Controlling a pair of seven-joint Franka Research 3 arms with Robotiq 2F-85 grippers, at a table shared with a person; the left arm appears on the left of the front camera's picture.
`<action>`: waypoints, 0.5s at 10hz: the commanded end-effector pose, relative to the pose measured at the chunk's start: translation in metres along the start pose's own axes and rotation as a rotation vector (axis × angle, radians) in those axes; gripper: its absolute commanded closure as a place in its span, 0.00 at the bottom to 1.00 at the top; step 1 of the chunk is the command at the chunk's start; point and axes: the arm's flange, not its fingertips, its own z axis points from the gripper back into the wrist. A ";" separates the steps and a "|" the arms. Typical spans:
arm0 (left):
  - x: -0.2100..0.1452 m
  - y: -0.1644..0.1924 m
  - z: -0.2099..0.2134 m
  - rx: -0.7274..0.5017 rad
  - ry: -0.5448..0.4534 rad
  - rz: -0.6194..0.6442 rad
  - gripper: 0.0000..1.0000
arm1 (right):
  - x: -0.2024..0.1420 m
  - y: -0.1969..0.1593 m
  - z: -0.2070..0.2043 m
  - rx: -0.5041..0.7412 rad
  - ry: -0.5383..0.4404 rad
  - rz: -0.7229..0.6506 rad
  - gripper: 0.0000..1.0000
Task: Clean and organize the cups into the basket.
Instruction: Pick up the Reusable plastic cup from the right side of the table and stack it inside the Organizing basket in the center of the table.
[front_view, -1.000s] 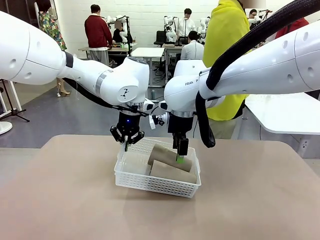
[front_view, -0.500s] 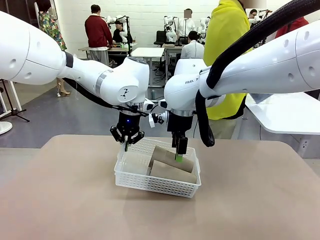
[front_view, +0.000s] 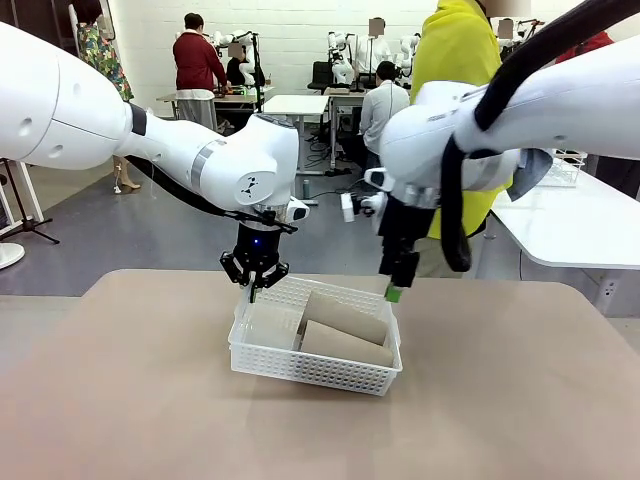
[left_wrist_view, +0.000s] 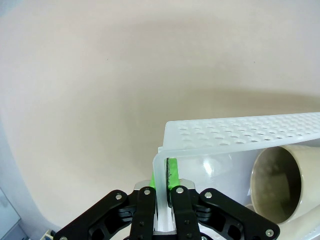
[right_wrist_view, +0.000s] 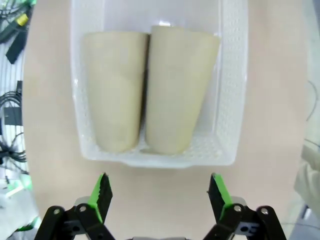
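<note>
While the left pincer (front_view: 254, 290) stays where it was a second ago, pressed together on the thin wall of the basket (front_view: 310, 372) at its far left corner, the right pincer (front_view: 393, 293) has changed place. Earlier it reached down into the basket with a green pad at the rear cup; now it hangs higher and further to the right, above the basket's far right corner, clear of everything. Its fingers (right_wrist_view: 101, 192) stand spread wide with nothing between them, and the right wrist view looks straight down past them onto the basket. The basket itself sits in the same spot near the middle of the desk (front_view: 150, 400). Two tan-brown cups (right_wrist_view: 114, 90) lie on their sides in it, side by side and touching, filling its right part, while the left part is bare. In the left wrist view the open mouth of one cup shows well to the right of the pinched wall.
</note>
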 end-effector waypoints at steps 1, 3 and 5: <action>-0.003 0.002 -0.001 -0.005 -0.003 -0.002 1.00 | -0.042 0.047 0.027 0.049 -0.234 0.069 0.00; -0.003 0.002 -0.001 -0.005 -0.003 -0.002 1.00 | -0.110 0.098 0.093 0.031 -0.592 0.179 0.00; -0.003 0.002 -0.001 -0.005 -0.003 -0.002 1.00 | -0.190 0.134 0.139 -0.024 -0.859 0.243 0.00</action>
